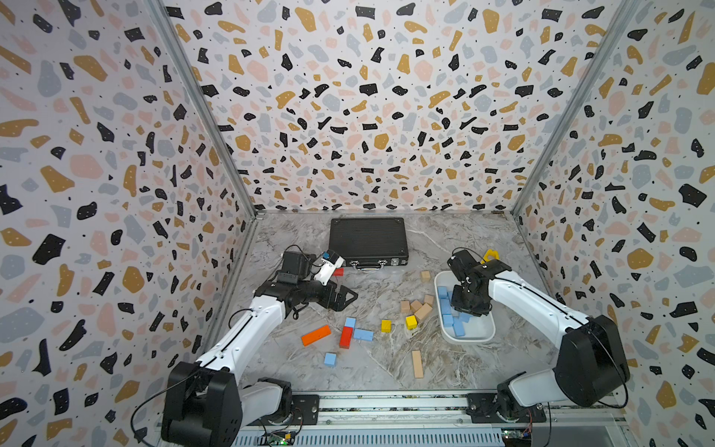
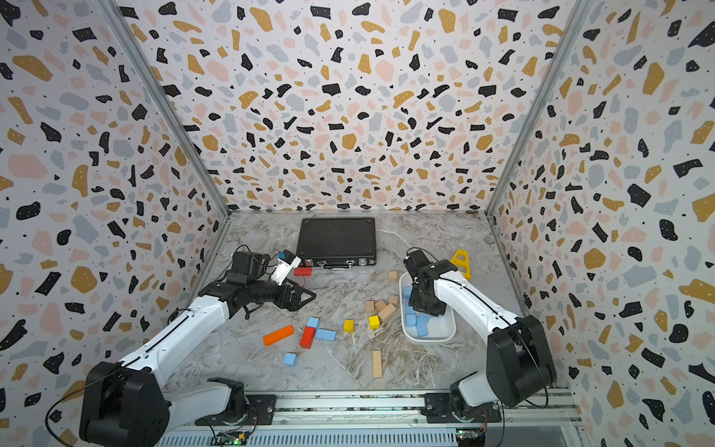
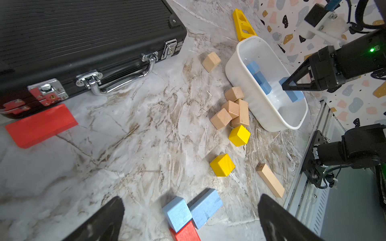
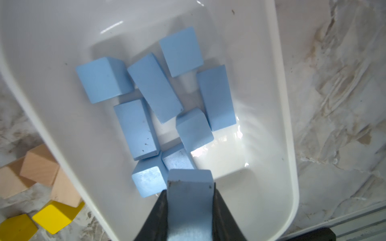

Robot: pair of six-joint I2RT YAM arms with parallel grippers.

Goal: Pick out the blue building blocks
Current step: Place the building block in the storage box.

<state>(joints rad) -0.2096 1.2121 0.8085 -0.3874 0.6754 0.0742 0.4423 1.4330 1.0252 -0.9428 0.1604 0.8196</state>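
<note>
Matte blue bar (image 4: 190,194) over glossy white tub (image 4: 267,104)
Right fingers (image 4: 221,219) pinch it; left fingers (image 3: 104,221) spread, empty, at tub's 9 o'clock.

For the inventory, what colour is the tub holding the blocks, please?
White: the glossy plastic tub shows best in the right wrist view.

The left arm (image 1: 247,333) reaches forward with its forearm low and nearly level. The left hand (image 1: 342,298) hovers above the table, its jaws spread wide with nothing between them. The right arm (image 1: 534,298) is bent at the elbow, and the right hand (image 4: 190,189) points straight down, jaws pinched on the sides of a blue block (image 4: 190,204) that juts past the fingertips.
</note>
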